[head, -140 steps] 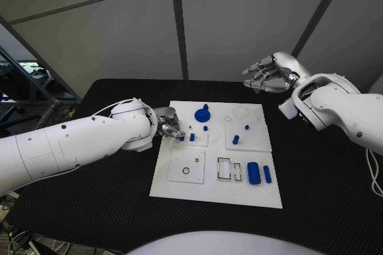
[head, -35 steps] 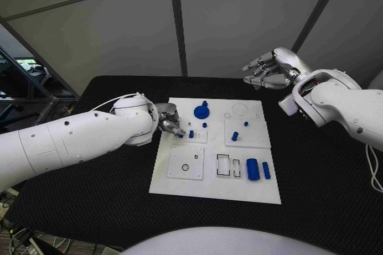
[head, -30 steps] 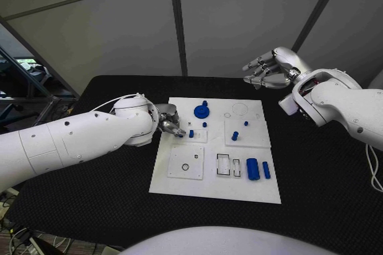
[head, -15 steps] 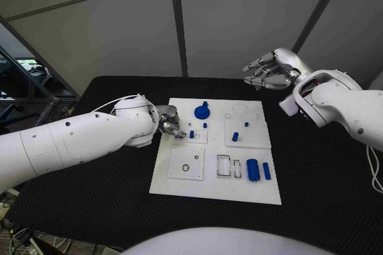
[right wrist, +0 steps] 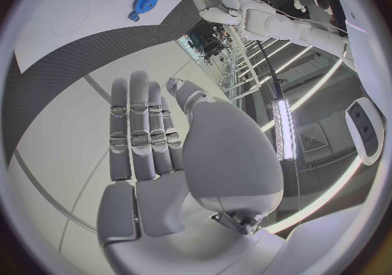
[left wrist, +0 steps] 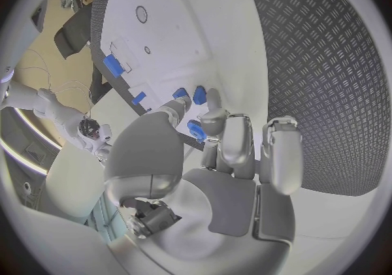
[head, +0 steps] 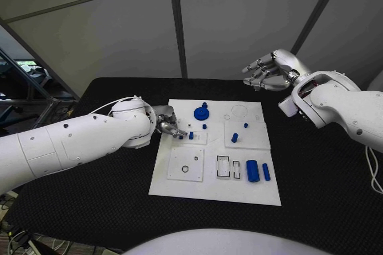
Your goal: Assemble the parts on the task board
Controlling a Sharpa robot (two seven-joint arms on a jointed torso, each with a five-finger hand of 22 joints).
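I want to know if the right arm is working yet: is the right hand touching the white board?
Apart. The head view shows the right hand raised beyond the far edge of the board, with black table between them.

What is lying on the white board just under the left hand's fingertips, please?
Small blue pegs sit by the left hand on the white board; one is under the fingers. The fingers hide its seat.

My two arms are glossy white shells with small dark screw holes; a thin white cable loops over the left, and both hands are jointed silver metal
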